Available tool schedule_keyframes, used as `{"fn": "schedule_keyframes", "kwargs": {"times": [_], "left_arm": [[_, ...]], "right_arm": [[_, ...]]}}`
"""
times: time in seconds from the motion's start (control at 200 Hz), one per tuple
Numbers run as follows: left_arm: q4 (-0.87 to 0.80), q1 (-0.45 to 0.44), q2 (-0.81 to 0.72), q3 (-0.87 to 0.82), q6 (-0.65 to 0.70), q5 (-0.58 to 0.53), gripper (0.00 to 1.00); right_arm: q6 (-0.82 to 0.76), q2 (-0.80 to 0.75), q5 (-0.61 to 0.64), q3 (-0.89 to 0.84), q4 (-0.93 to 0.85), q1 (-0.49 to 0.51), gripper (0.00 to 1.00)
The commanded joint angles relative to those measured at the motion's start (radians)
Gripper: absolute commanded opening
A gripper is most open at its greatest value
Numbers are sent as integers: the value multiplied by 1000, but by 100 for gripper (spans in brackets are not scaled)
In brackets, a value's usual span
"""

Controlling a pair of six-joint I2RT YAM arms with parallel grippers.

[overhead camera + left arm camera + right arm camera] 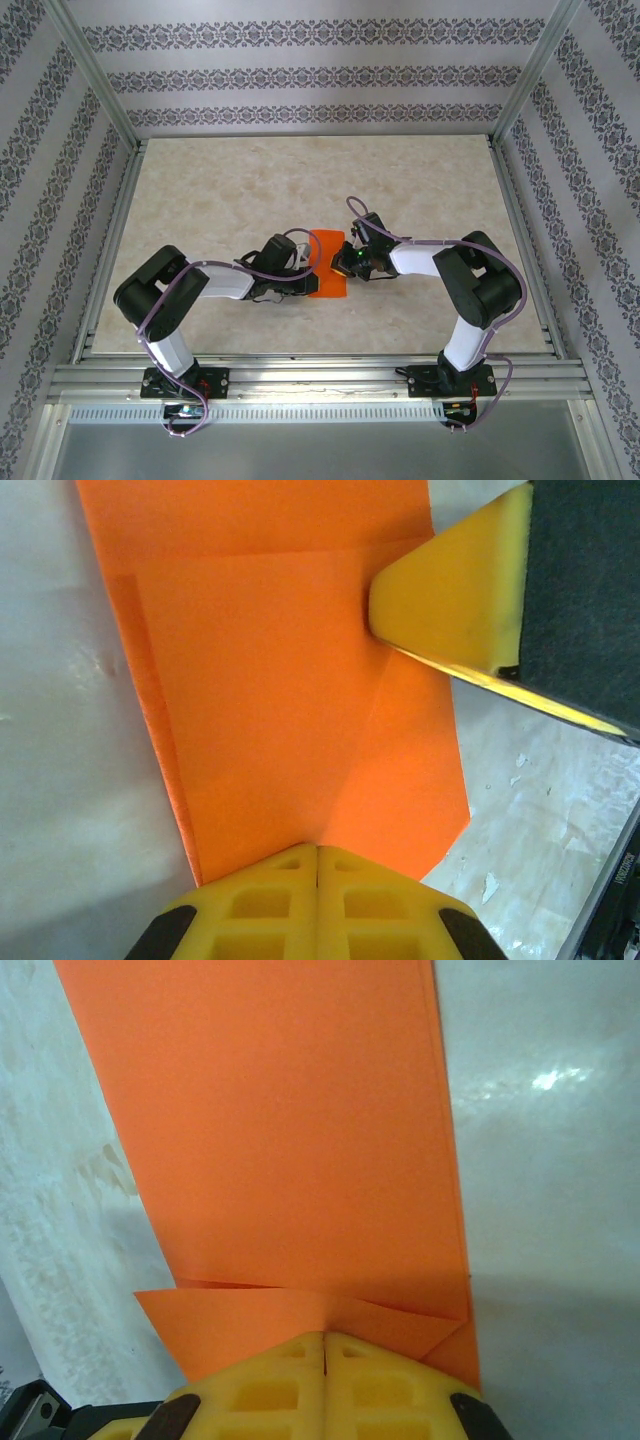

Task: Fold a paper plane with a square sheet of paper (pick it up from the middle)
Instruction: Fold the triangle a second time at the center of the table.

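Yellow-padded and shut tight with nothing between: left end effector (318, 855) and right end effector (326, 1338), tips down on the square sheet of paper (325, 280) from opposite sides. Pins a folded flap flat, probably to sharpen its crease and stop sliding. Sits mid-surface (250, 180), on pale marbled beige, inside a metal frame (95, 75) and patterned walls (300, 75).

Overhead camera looks down; both wrist cameras closely share the orange sheet (280, 700).
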Motion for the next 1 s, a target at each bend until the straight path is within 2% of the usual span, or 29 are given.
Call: {"fn": "schedule_keyframes", "kwargs": {"times": [0.0,0.155,0.455,0.664,0.994], "left_arm": [[-85,4,9,-54,19,-43,0],[-107,4,1,-40,31,-43,0],[-110,4,19,-16,34,-44,0],[-122,5,16,-24,35,-39,0],[-126,4,13,-35,41,-37,0]], "right_arm": [[-96,-66,37,59,-82,21,0],[-80,-97,6,51,-57,46,0],[-15,25,-16,5,14,108,0],[18,50,-27,-86,121,33,0],[-7,47,-40,-58,94,-78,0]]}}
